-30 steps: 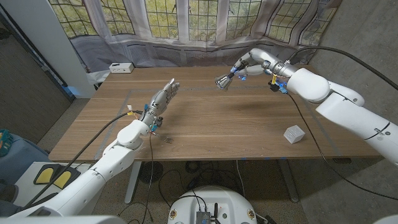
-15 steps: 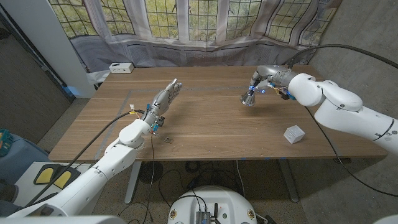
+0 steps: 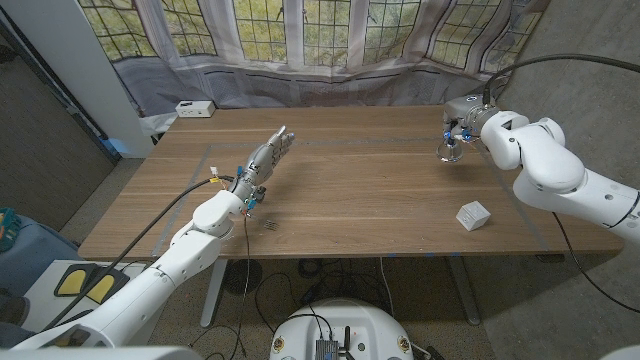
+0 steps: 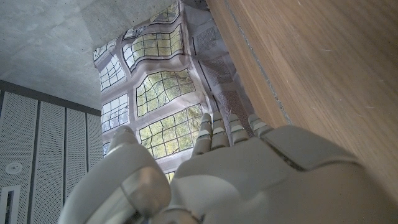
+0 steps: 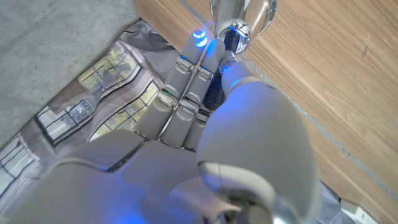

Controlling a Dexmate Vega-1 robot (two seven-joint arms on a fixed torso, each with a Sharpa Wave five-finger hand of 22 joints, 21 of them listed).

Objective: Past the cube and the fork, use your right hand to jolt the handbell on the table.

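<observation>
A: Wooden tabletop, taken from the left side first. What is there?

B: The left robot hand hangs over the near left part with its fingers straight and apart, holding nothing. Just beside that arm, near the front edge, lies the fork, small and dark.

A: And further right?

B: The white cube sits near the front right, well apart from the fork. Beyond it, toward the far right edge, is the handbell, a shiny metal bell.

A: Who has it?

B: The right robot hand has its fingers clamped on the bell's handle; the right wrist view shows the fingers wrapped at the handle, with the bell's mouth turned toward the wood. I cannot tell whether the rim touches the tabletop or hangs just above it.

A: So which step is this?

B: I judge the bell is being carried to the right: it is gripped and low over the wood.

A: What does the next move call for?

B: Probably carrying the bell further right with the grip kept firm, so the handle does not slip.
</observation>
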